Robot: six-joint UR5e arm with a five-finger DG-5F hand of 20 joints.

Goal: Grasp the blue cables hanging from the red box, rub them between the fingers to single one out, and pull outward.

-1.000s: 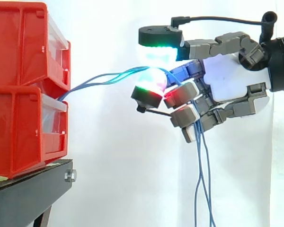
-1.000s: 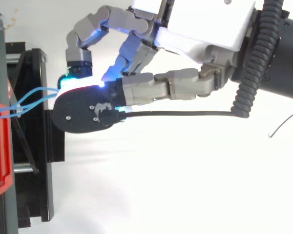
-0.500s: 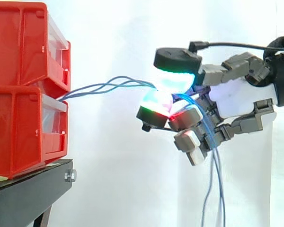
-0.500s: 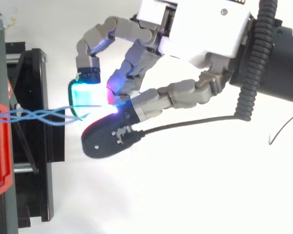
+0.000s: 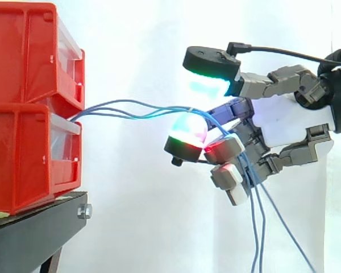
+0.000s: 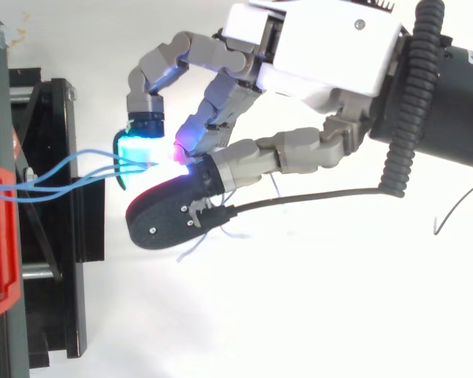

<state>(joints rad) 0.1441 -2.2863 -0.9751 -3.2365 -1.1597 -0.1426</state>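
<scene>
Two red plastic bins (image 5: pixel 23 51) are being carried, one stacked on the other, by a black metal stand (image 5: pixel 40 227). Several thin blue cables (image 5: pixel 125 108) are being led out of the clear-fronted mouth at the top of the lower bin (image 5: pixel 23 165); what else is being kept inside cannot be told. The cables are being stretched through open air to the grey-and-white hand (image 5: pixel 284 114). There they are being draped over a green-glowing fingertip pad (image 5: pixel 184 133) and gripped between the curled fingers. The black thumb pad (image 5: pixel 211 61) is being held above the cables, apart from them. Below the hand, the loose strands are being left hanging before the white curtain (image 5: pixel 136 216).
</scene>
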